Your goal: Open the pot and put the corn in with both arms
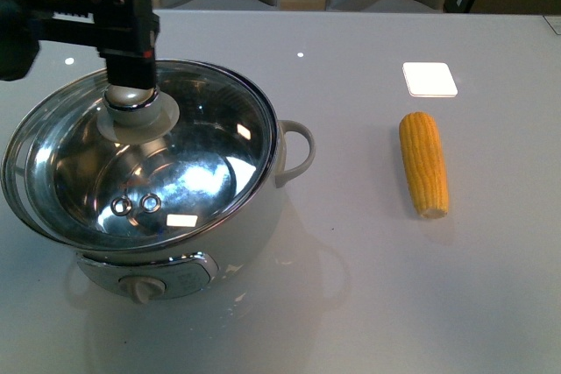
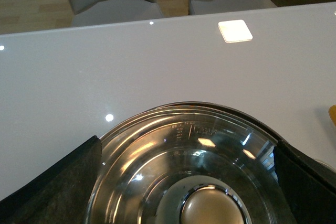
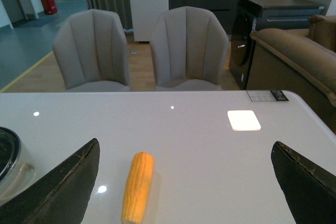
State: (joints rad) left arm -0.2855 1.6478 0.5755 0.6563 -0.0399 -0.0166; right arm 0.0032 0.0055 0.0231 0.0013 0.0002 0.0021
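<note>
The pot [image 1: 237, 234] stands at the table's left, white-bodied, with its steel-rimmed glass lid [image 1: 202, 155] on top. My left gripper [image 1: 128, 59] hangs open right over the lid knob [image 1: 131, 98]. In the left wrist view the knob [image 2: 212, 208] lies between the two black fingers [image 2: 52, 182] of the left gripper [image 2: 186, 144], which do not touch it. The corn [image 1: 423, 164] lies on the table to the right, well apart from the pot. My right gripper [image 3: 185, 144] is open above the table, empty, with the corn [image 3: 137, 187] just inside its left finger [image 3: 63, 187].
A white square of reflected light lies behind the corn. The pot's loop handle [image 1: 298, 148] sticks out toward the corn, and its front knob [image 1: 142, 288] faces me. Two grey chairs [image 3: 186, 45] stand past the table's far edge.
</note>
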